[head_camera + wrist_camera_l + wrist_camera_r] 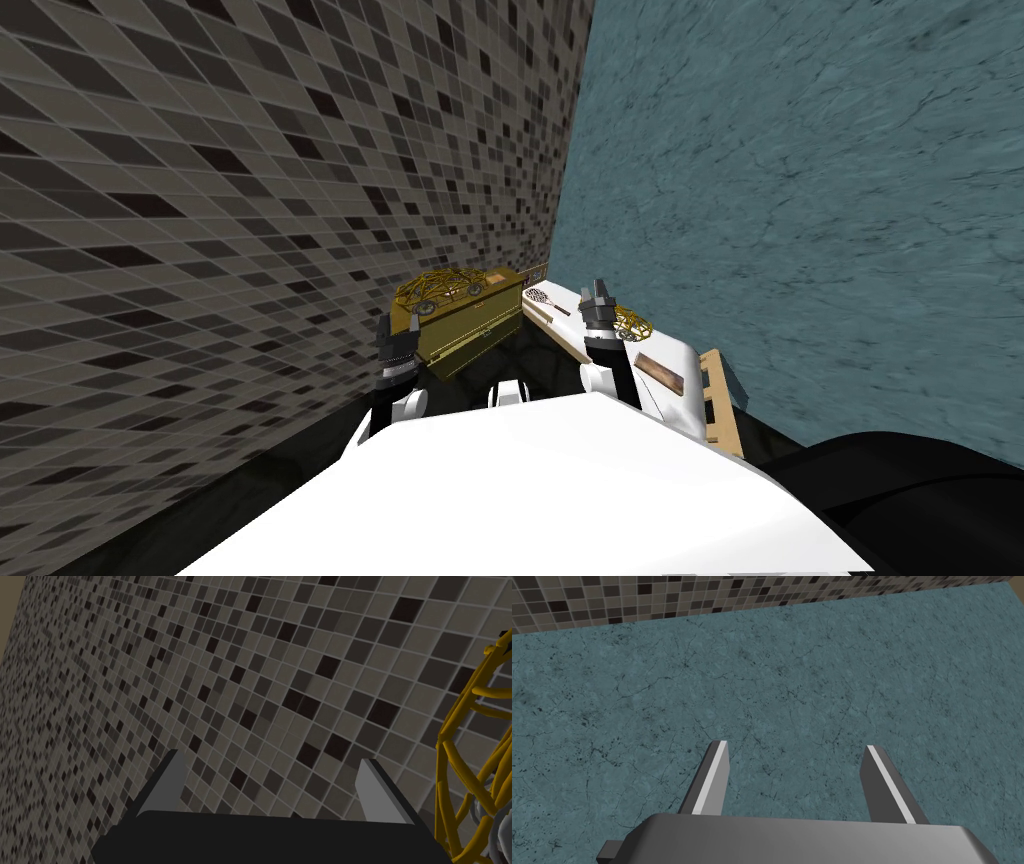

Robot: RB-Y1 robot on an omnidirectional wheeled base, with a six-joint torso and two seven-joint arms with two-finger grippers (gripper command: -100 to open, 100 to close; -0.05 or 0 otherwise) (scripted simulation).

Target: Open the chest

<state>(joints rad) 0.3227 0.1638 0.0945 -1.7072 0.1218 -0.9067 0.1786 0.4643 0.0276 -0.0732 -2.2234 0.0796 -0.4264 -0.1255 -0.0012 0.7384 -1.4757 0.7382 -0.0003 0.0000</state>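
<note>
An olive-gold chest (478,318) stands against the tiled wall, lid down, with a yellow wire car (441,287) on top. My left gripper (396,338) hangs at the chest's near left end, close beside it. In the left wrist view that gripper (272,757) is open with nothing between its fingers, facing the tiled wall, and the yellow wire car (472,776) shows just off one finger. My right gripper (598,298) is raised over the white surface to the right of the chest. The right wrist view has that gripper (797,747) open and empty.
A white surface (668,350) beside the chest carries a small racket-like thing (544,297), a second yellow wire car (632,323) and a brown board (660,372). A wooden frame (720,400) stands at its right side. The tiled and teal walls meet behind the chest.
</note>
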